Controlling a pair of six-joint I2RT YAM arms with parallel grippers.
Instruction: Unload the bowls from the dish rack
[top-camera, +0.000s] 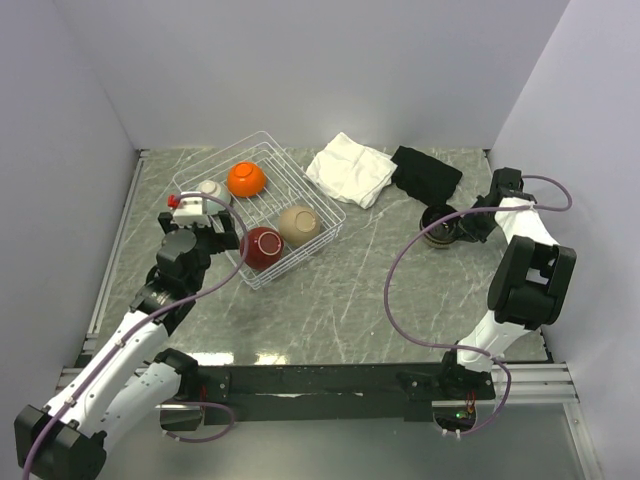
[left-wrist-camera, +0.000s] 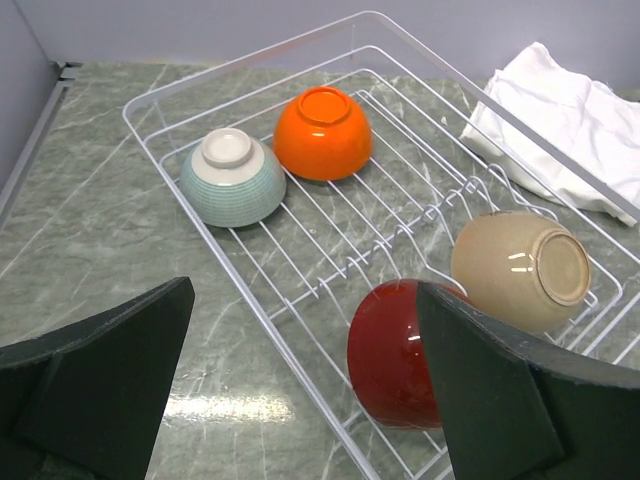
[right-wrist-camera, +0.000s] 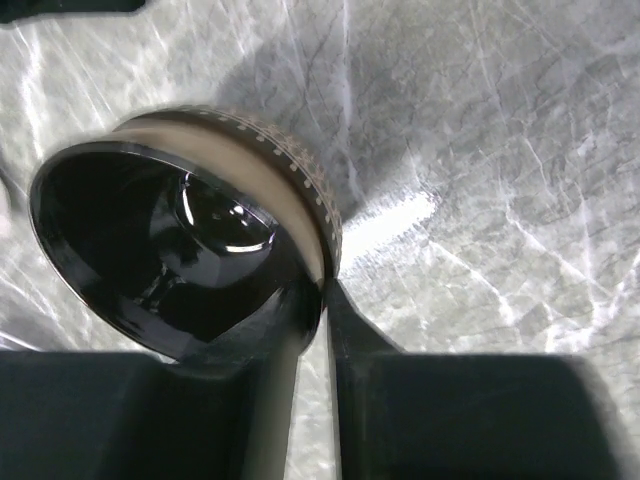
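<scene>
Four round ceramic bowls are left in the white wire dish rack (top-camera: 285, 185) at far left: pale blue-green bowl (top-camera: 212, 192), orange bowl (top-camera: 246, 179), beige bowl (top-camera: 299, 225), red bowl (top-camera: 262, 247). The right fingers (right-wrist-camera: 350, 340) pinch the rim of a dark-glazed bowl (top-camera: 438, 224) at the table's (top-camera: 340, 300) right side. The left fingers (left-wrist-camera: 480, 380) gape empty by the red bowl.

White cloth (top-camera: 350, 170): loosely folded, rumpled, lying flat on the table (top-camera: 340, 300); taken as reference.
Black cloth (top-camera: 427, 172): just right of the white cloth, also crumpled; touching or barely apart, cannot tell which.
Table: grey-green marbled top with pale veins; patch of glare well in front of the white cloth.
Pale walls (top-camera: 300, 60): rise close behind it.
Metal strip (top-camera: 112, 255): well to its left, along the table edge.
</scene>
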